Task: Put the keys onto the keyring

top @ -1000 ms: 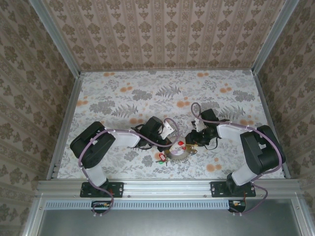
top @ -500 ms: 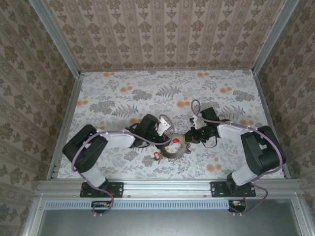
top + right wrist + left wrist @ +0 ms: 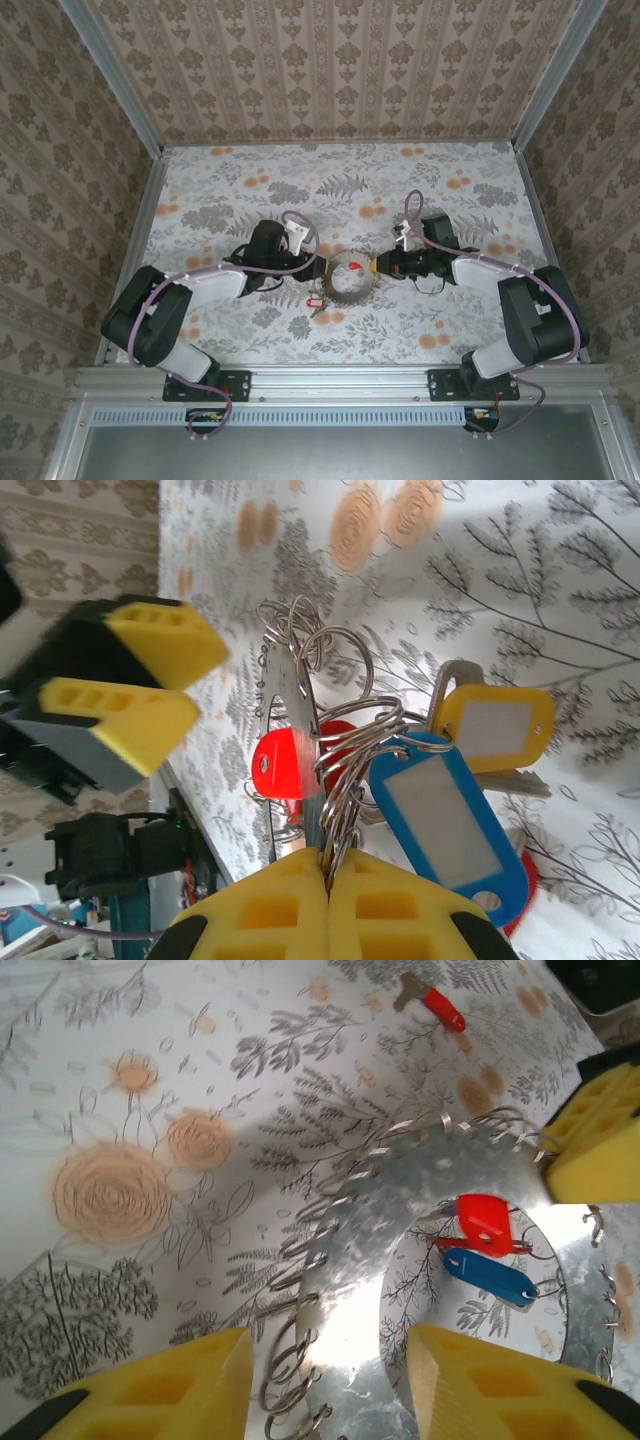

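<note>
The keyring (image 3: pixel 350 281) is a flat metal band edged with small wire loops, held tilted above the table. My right gripper (image 3: pixel 379 266) is shut on its right edge; its fingers (image 3: pixel 330 905) pinch a bunch of loops. Blue (image 3: pixel 445 820), yellow (image 3: pixel 495 725) and red (image 3: pixel 278 765) tags hang by them. My left gripper (image 3: pixel 330 1360) is open, its yellow fingers (image 3: pixel 160 1385) either side of the band (image 3: pixel 400 1185) without touching. A red tag (image 3: pixel 480 1222) and a blue tag (image 3: pixel 487 1277) show in the ring's hole. One red-tagged key (image 3: pixel 430 1002) lies loose on the table (image 3: pixel 315 301).
The table wears a grey-leaf and orange-flower cloth (image 3: pixel 330 190), with patterned walls at the back and sides. A metal rail (image 3: pixel 340 380) runs along the near edge by the arm bases. The right gripper's yellow finger (image 3: pixel 595 1135) pokes into the left wrist view.
The right gripper has shut on the keyring and carried it up and away from the near edge. The left gripper has opened and its arm has swung back to the left.
</note>
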### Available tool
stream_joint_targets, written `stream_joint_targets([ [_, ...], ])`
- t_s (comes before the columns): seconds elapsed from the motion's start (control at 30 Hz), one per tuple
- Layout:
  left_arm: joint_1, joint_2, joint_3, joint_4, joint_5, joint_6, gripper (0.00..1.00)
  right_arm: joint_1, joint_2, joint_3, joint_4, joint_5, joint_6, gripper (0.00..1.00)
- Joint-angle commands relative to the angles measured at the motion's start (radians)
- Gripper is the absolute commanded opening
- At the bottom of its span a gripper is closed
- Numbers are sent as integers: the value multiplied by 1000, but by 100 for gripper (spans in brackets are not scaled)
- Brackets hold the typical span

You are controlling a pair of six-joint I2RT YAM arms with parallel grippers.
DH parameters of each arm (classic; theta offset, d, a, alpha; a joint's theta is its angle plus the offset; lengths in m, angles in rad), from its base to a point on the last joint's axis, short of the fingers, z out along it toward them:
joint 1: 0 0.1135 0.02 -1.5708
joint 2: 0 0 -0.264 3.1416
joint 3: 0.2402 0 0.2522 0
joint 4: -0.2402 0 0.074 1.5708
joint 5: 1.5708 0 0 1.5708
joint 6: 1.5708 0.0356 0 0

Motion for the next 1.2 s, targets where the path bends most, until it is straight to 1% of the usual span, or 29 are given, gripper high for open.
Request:
stream_joint_targets([
  [0.0, 30, 40, 23, 5, 90, -119, 46, -8, -41, -4, 145, -107, 78, 0],
  [0.13, 46, 68, 35, 21, 113, -162, 48, -10, -53, 11, 148, -112, 84, 0],
  [0.17, 50, 69, 37, 29, 153, -174, 48, -10, -52, 14, 145, -113, 84, 0],
  [0.2, 54, 70, 36, 46, 172, -186, 49, -11, -53, 18, 145, -115, 84, 0],
  [0.33, 75, 69, 32, 109, 224, -239, 50, -10, -55, 23, 159, -124, 88, 0],
  [0.4, 91, 65, 23, 139, 237, -267, 52, -11, -53, 26, 163, -124, 91, 0],
  [0.5, 115, 62, 12, 202, 287, -318, 53, -10, -53, 26, 199, -127, 115, 0],
  [0.6, 118, 64, 27, 198, 332, -323, 54, -10, -50, 31, 243, -137, 145, 0],
  [0.9, 131, 62, 59, 207, 387, -393, 59, -10, -53, 64, 280, -158, 165, 0],
  [1.0, 134, 47, 64, 253, 418, -421, 51, -10, -50, 72, 276, -153, 163, 0],
  [1.17, 140, -17, 79, 260, 430, -439, 23, -10, -52, 99, 228, -133, 123, 0],
])
